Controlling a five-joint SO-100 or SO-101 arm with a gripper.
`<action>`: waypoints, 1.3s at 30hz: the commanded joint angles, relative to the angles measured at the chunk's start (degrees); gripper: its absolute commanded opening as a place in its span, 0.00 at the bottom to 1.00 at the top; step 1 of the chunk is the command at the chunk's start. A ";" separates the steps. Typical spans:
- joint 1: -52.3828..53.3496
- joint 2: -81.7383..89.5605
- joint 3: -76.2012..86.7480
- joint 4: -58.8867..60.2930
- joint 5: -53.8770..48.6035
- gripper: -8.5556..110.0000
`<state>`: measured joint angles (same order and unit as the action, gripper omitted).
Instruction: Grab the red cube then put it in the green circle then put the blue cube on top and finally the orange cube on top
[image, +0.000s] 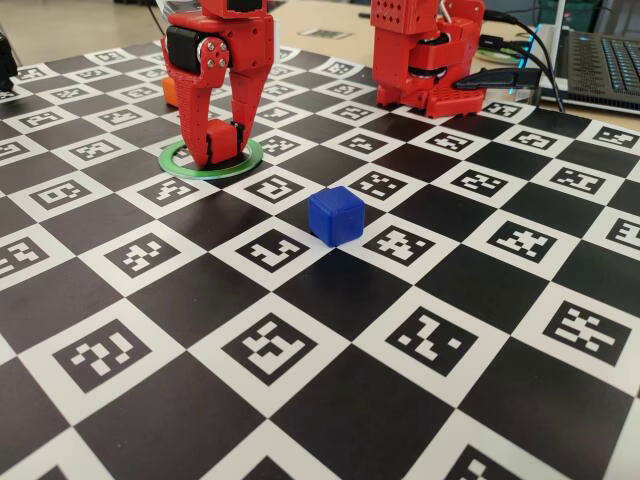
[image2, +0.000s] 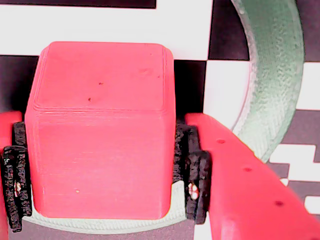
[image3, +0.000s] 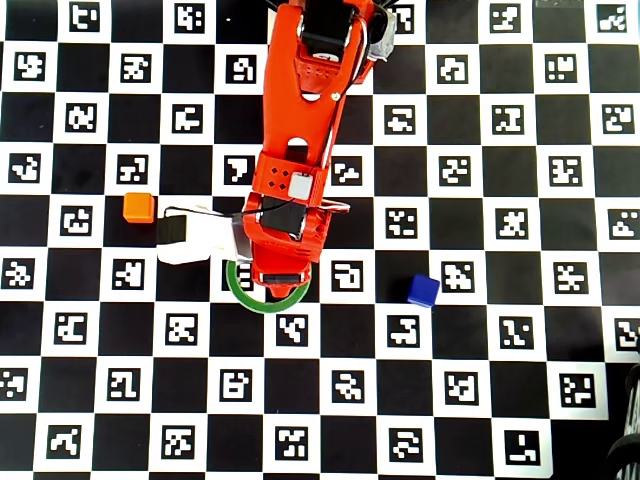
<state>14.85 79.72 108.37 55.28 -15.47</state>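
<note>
My red gripper is shut on the red cube, with a black pad pressed against each side of it. In the fixed view the red cube is held low inside the green circle. The ring also curves past on the right of the wrist view. In the overhead view the arm covers most of the ring and hides the red cube. The blue cube sits on the board to the right of the ring, also in the overhead view. The orange cube lies to the left of the arm.
The checkerboard mat with printed markers covers the table. The arm's red base stands at the back with cables, and a laptop sits at the far right. A white wrist camera sticks out left of the gripper.
</note>
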 joint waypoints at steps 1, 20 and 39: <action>0.44 0.26 -2.46 0.35 0.35 0.17; 1.67 1.14 -1.76 -0.62 2.02 0.33; 0.97 10.72 -26.19 31.64 8.09 0.43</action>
<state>17.67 83.58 91.67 77.87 -8.96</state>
